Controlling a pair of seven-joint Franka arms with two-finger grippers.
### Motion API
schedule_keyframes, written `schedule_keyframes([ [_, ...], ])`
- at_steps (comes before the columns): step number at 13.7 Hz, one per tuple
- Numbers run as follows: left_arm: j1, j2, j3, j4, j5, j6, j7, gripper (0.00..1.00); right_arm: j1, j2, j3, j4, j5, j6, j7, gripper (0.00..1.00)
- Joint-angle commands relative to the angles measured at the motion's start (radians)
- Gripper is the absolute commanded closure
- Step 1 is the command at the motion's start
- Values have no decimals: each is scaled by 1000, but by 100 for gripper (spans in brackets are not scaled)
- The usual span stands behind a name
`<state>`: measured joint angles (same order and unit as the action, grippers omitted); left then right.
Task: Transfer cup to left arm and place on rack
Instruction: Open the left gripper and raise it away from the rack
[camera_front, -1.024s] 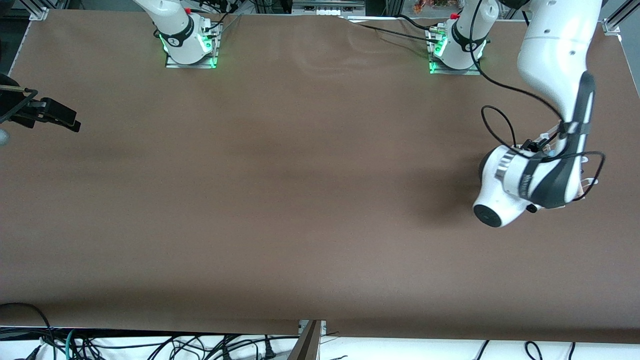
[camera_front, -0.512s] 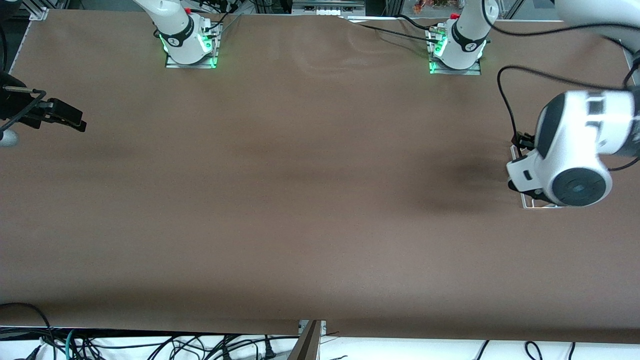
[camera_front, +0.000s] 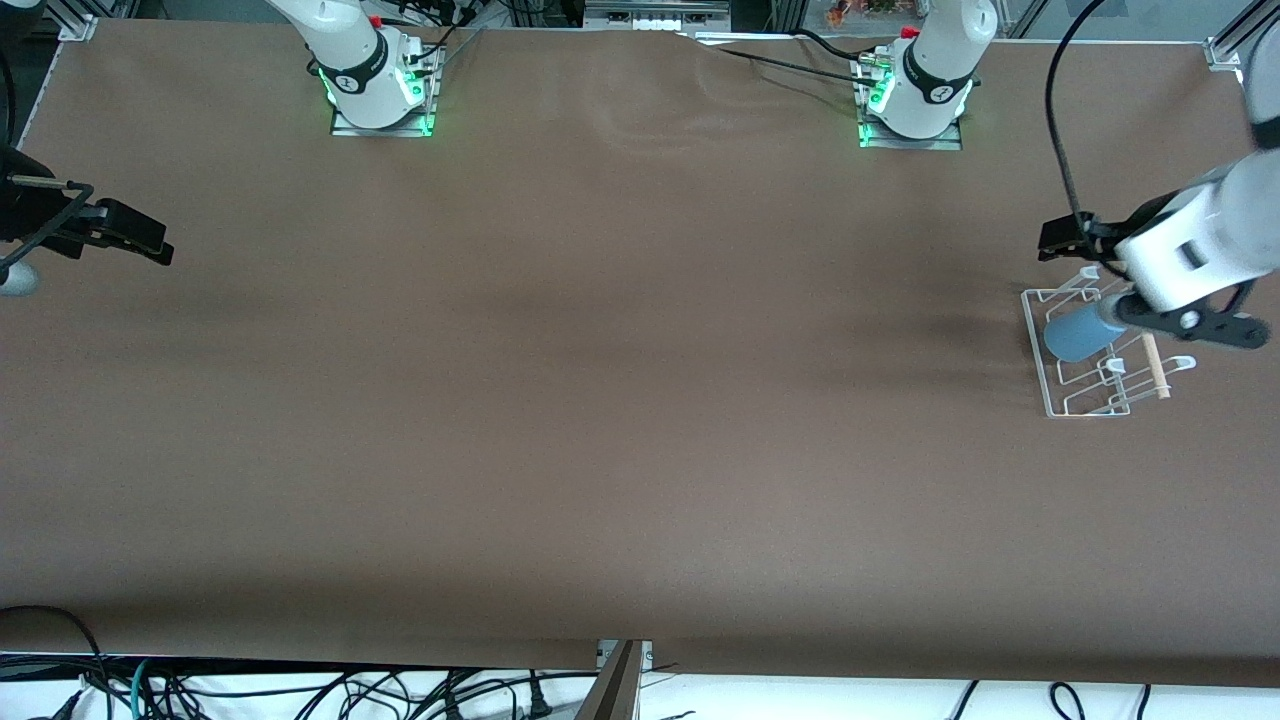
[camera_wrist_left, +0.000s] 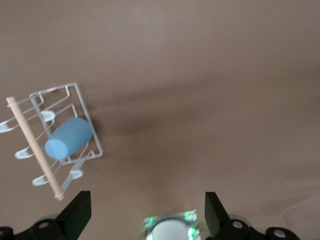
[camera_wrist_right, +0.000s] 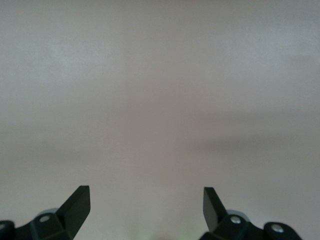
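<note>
Table (camera_front: 600, 400), brown and wide, fills most of what I see. Nearest the front camera, at my left arm's end, sits the rack (camera_front: 1060, 395), a small white wire thing with a pale wood stick (camera_front: 1155, 367) across its top. Cup (camera_front: 1075, 335) is on the rack. It is light blue and stands upside down among the wire loops. Nothing is gripping it.

My left claw (camera_wrist_left: 147, 210) hangs in the air over the table just beside the rack. Its two black fingers (camera_wrist_left: 77, 207) stand wide apart and hold nothing. From my left wrist view the rack (camera_wrist_left: 75, 95) and the cup (camera_wrist_left: 67, 139) both show, apart from the fingers. My left arm (camera_front: 1190, 245) is white with dark parts and comes in over the rack's end of the table.

My right claw (camera_wrist_right: 146, 210) waits at the right arm's end of the table. Its fingers (camera_wrist_right: 77, 200) are wide apart too, with nothing between them, and only bare table shows under it.

Farthest away are the two arm bases (camera_front: 380, 85) with green lights.
</note>
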<state>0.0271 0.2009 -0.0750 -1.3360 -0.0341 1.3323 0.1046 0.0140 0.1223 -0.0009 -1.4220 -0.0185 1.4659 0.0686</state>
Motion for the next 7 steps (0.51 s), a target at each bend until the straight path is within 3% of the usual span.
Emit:
schedule_keyframes([
  [1, 4, -214, 38, -320, -28, 213, -9, 0, -11, -9, 10, -5, 12, -7, -7, 0],
  [3, -3, -274, 38, -406, 26, 307, -14, 0, -8, -9, 12, -5, 12, -7, -7, 0],
  [7, -84, -268, 104, -397, 14, 297, -39, 0, -13, -9, 10, -5, 12, -7, -7, 0],
])
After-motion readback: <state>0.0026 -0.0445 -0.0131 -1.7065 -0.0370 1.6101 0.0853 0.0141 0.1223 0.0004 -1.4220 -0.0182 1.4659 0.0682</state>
